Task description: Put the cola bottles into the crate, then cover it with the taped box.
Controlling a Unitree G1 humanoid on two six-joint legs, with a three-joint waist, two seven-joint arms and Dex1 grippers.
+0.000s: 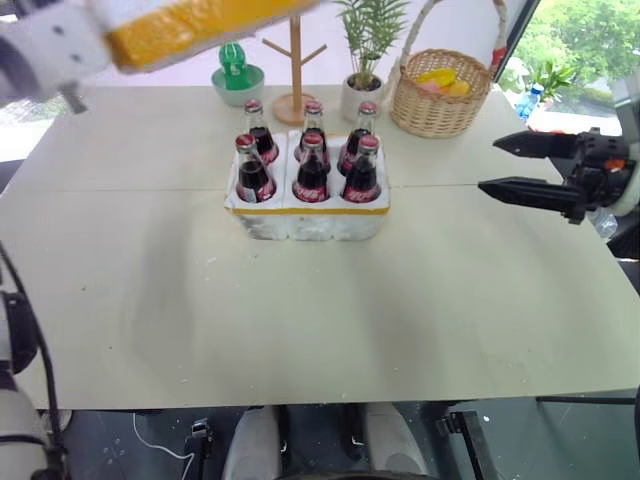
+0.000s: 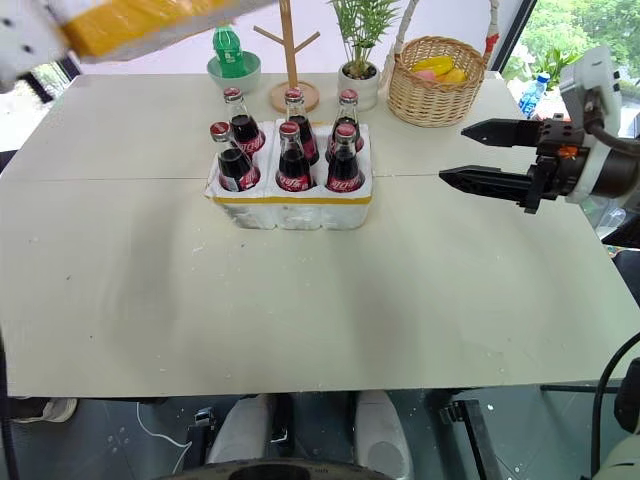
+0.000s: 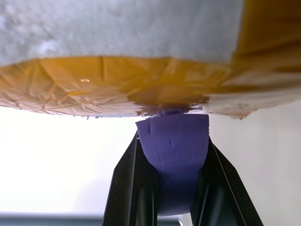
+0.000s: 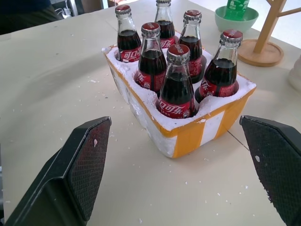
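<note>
All six cola bottles [image 4: 175, 84] stand upright in the wells of the crate [image 1: 308, 214], red caps up, so the loading half of the job looks done and what remains is the cover. The crate sits mid-table, well ahead of the right gripper [image 2: 482, 153], whose two black fingers [image 4: 77, 165] are spread wide with nothing between them; from that wrist the crate sits squarely in the gap between the pads, near but apart, as if lined up to steady it or to take the far side of the lid. Up high on the other side, the taped box [image 1: 190, 30] hangs in the air above the table's far left corner, well off from the crate. The left gripper [image 3: 172, 188] has its fingers clamped shut on a purple patch [image 3: 175, 150] on the box's side, right under a yellow tape band, a soft tab that gives narrow jaws something to pinch on a wide foam box. Behind the crate stand a green bottle in its bowl [image 2: 231, 60], a wooden peg stand [image 2: 290, 60], a potted plant [image 1: 365, 70] and a wicker basket [image 1: 440, 95], all clear of both grippers.
</note>
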